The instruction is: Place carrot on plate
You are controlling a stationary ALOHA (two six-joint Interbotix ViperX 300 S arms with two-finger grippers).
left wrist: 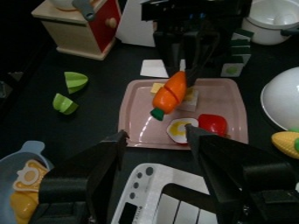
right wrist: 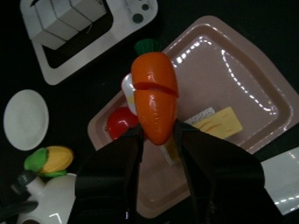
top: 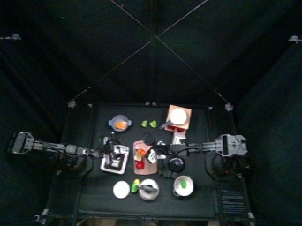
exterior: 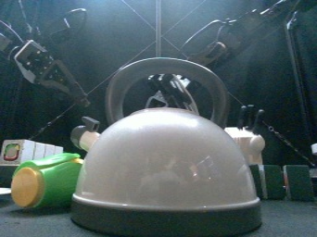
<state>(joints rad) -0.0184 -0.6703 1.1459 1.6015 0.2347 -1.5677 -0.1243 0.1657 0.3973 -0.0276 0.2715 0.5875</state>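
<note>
two arms meet over the table's middle, w/ the right gripper (right wrist: 158, 149) clamped on a carrot (right wrist: 153, 92), jaws pinching its narrow orange tip so the green top sticks out away from the wrist. carrot's off the surface, hanging tilted just above a pink tray-like plate (left wrist: 228, 101) — from the left wrist cam the carrot (left wrist: 170, 93) sits over the plate's left-centre, not touching it as far as i can see. on the plate already: a red piece (left wrist: 212, 123), a yellow slice (right wrist: 218, 122), and a small fried-egg-looking bit (left wrist: 179, 130). left gripper (left wrist: 162, 157) hovers near the plate's close edge, jaws spread wide, holding nothing.

around it: two lime-green wedges (left wrist: 68, 93) lie left of the plate, apart from it; a wooden box thing w/ a red front (left wrist: 82, 26) stands beyond them. a white keyboard-like toy (left wrist: 176, 192) sits just under the left gripper. white bowl (left wrist: 275, 10) far right.

from the front cam a big pale kettle (exterior: 166, 171) w/ a dark hoop handle blocks most of the table; a green and yellow corn toy (exterior: 41, 180) lies to its left. from above, a white disc (top: 122, 189) lies at the near edge.
</note>
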